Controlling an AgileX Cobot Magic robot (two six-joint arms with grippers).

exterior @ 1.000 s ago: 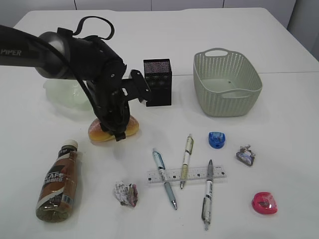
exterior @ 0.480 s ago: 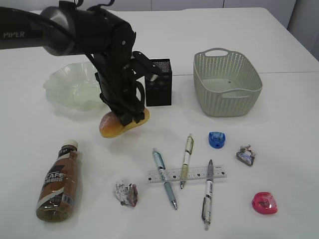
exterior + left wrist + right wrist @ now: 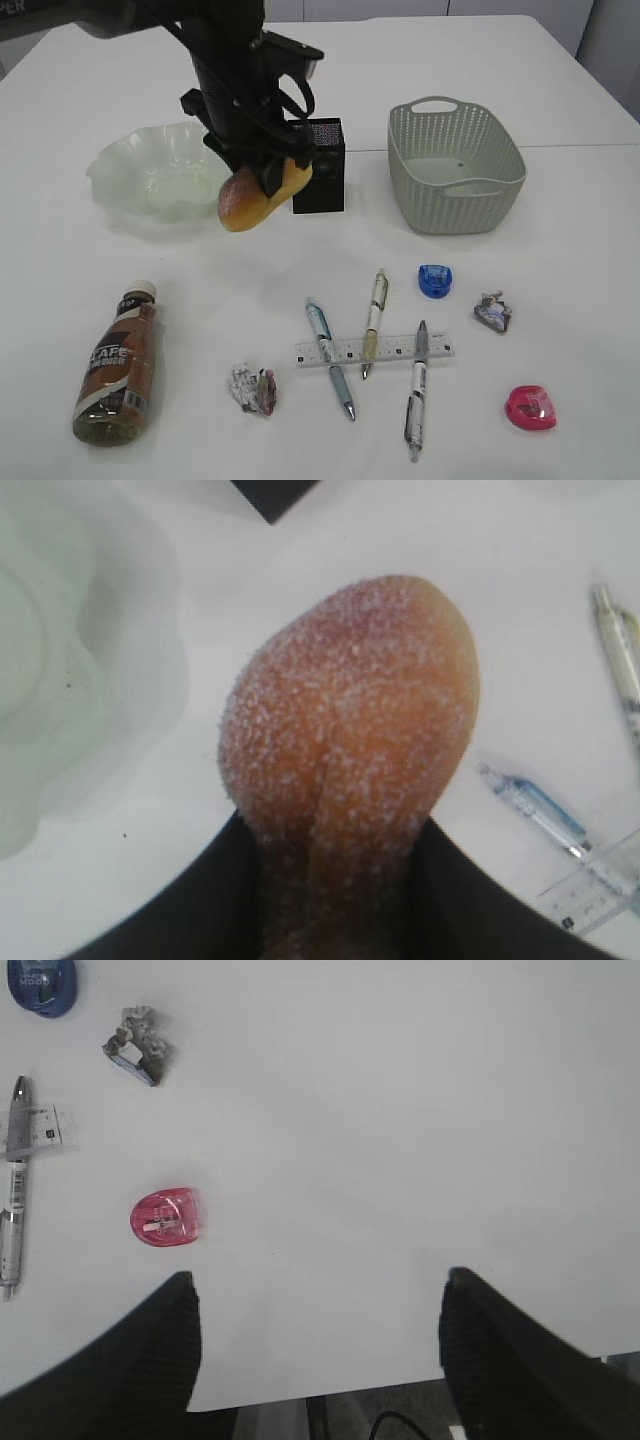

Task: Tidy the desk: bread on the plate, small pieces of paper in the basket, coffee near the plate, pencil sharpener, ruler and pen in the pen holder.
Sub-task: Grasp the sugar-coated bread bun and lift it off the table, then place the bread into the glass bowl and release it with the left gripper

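Note:
My left gripper (image 3: 268, 178) is shut on the sugared bread (image 3: 248, 200), held in the air just right of the pale green plate (image 3: 120, 172); the bread fills the left wrist view (image 3: 350, 740). The coffee bottle (image 3: 115, 365) lies at the front left. Pens (image 3: 330, 357), (image 3: 374, 308), (image 3: 417, 388) and a clear ruler (image 3: 372, 350) lie in the front middle. A blue sharpener (image 3: 435, 280) and a pink sharpener (image 3: 530, 408) lie at the right. Paper scraps (image 3: 252, 388), (image 3: 493, 312) lie on the table. The black pen holder (image 3: 322, 165) stands behind. My right gripper (image 3: 315, 1300) is open and empty.
The green basket (image 3: 455, 165) stands at the back right, empty. The right wrist view shows the pink sharpener (image 3: 167, 1218), a paper scrap (image 3: 138, 1045), the blue sharpener (image 3: 42, 985) and the table's near edge (image 3: 330, 1388).
My left gripper has lifted the bread off the table and carried it up and to the right, near the pen holder. Nothing else has moved.

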